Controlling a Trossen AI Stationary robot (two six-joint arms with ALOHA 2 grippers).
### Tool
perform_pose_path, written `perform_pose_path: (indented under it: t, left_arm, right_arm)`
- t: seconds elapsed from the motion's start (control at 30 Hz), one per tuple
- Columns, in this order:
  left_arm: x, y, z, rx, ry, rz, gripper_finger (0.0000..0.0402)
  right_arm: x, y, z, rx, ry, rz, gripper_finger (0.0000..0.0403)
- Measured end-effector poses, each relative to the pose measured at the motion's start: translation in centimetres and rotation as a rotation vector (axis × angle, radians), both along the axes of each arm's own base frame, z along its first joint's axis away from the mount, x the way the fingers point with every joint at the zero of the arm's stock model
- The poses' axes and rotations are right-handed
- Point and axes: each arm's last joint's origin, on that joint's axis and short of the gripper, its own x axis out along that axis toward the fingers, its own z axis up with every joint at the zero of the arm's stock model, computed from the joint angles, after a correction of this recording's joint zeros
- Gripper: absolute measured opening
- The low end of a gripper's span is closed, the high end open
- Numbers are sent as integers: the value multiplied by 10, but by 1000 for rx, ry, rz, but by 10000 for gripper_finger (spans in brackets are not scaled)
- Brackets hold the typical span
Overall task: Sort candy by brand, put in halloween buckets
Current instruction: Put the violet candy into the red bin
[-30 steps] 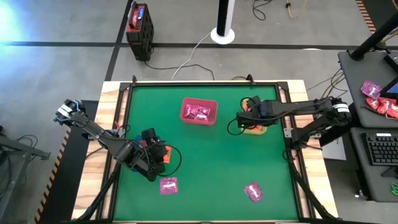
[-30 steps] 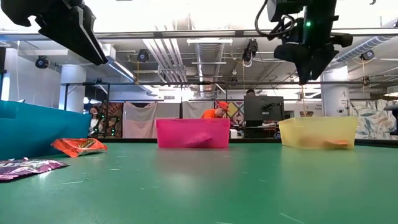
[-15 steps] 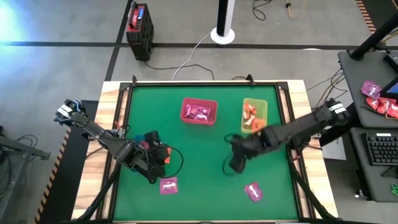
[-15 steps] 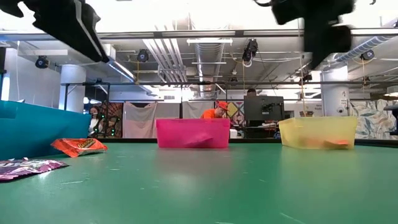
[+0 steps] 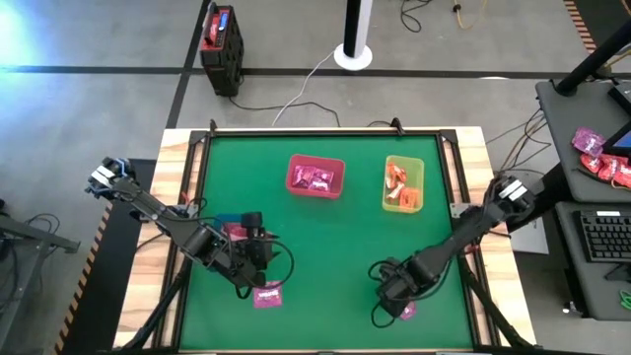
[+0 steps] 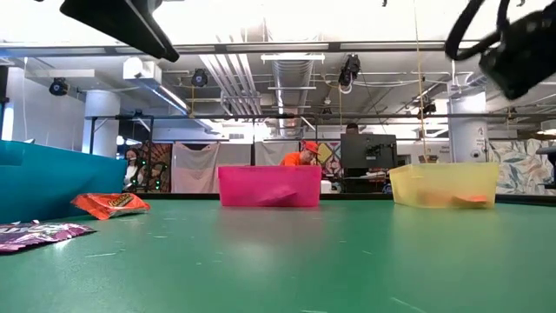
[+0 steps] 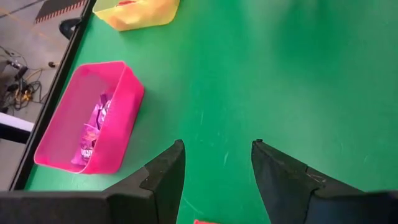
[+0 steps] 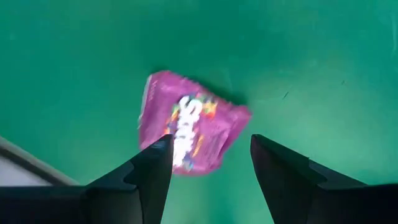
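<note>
Hovering low over the near-right part of the green table (image 5: 325, 237), the right gripper (image 8: 208, 163) has its 2 fingers spread, nothing between them; a magenta packet (image 8: 189, 122) lies flat on the mat just ahead of the tips. In the high view that packet (image 5: 406, 310) is mostly covered by the gripper, close to the table's near edge and not far from the right rail.

Left gripper (image 7: 216, 169) sits over the near-left quarter, jaws parted and empty. A second magenta packet (image 5: 267, 294) lies just beside it toward the near edge. A red-orange sliver shows under the fingers in the left wrist view; what it is I cannot tell.

Bins: pink bin (image 5: 315, 177) at far centre holds magenta packets; yellow-green bin (image 5: 403, 183) to its right holds red-orange ones. Blue bin (image 6: 52, 178) stands at the left, largely hidden under the left arm from above. An orange packet (image 6: 111, 204) rests beside it.

Open mat runs wide through the middle between both arms and the 2 far bins. Off the table: a black-and-red box (image 5: 221, 39) on the floor, more packets (image 5: 601, 158) on a side desk.
</note>
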Motion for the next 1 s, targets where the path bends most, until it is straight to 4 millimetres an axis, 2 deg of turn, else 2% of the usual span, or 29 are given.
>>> perform_pose_path:
  t: [0.23,0.7,0.83,1.0]
  left_arm:
    - [0,0,0,-16,-8,12,168]
    - [0,0,0,-19,-11,14,168]
    - [0,0,0,-19,-11,15,168]
    - [0,0,-1,-19,-10,14,168]
  right_arm:
    - [-1,-2,-20,-40,56,4,208]
    - [5,2,-37,-22,31,47,196]
    - [2,-1,-39,-83,5,27,171]
    - [0,-3,-42,-92,9,37,105]
